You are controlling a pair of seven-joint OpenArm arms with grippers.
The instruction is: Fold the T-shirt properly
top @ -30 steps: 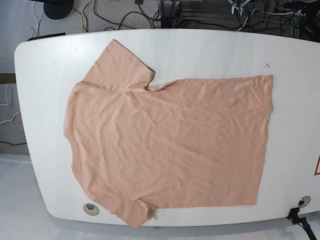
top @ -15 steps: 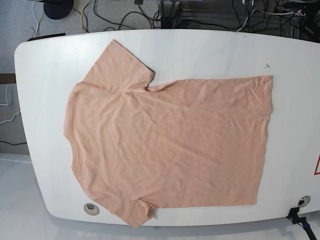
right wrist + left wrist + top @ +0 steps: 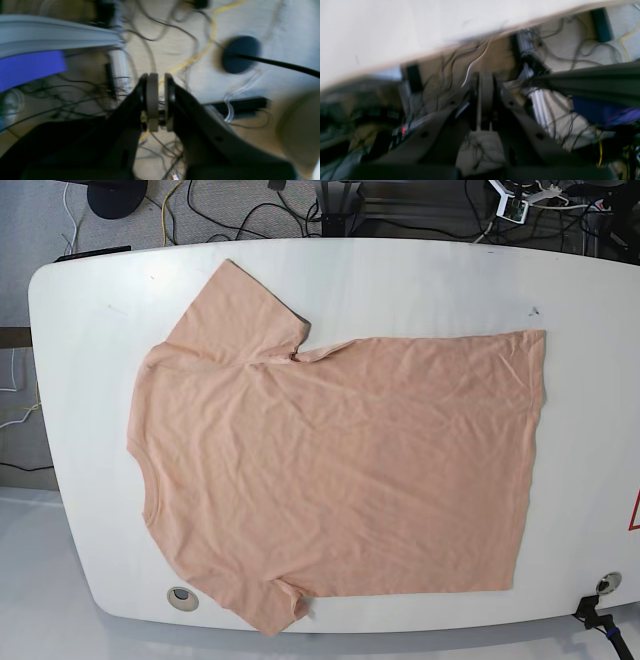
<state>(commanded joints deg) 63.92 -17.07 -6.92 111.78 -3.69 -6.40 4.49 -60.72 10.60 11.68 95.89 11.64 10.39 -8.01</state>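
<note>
Here's the left gripper (image 3: pixel 485 77), up at the worktop's (image 3: pixel 590 420) cable-side edge, and it shows in the base view near that side's right-hand corner! Its fingers are a narrow sliver apart, with nothing visible between them, touching neither cloth nor worktop. Over to the right gripper (image 3: pixel 160 77): there's a slim gap between its fingertips too, nothing held, and floor cables (image 3: pixel 185 63) in view beyond.

And the T-shirt (image 3: pixel 350 460)? It lies spread across the middle of the worktop, well apart from the left gripper, neckline toward the left edge, hem toward the right. One sleeve points at the cable-side edge; the other reaches the opposite edge, its cuff turned up a little, close by the round grommet (image 3: pixel 183 598) at the corner.
</note>
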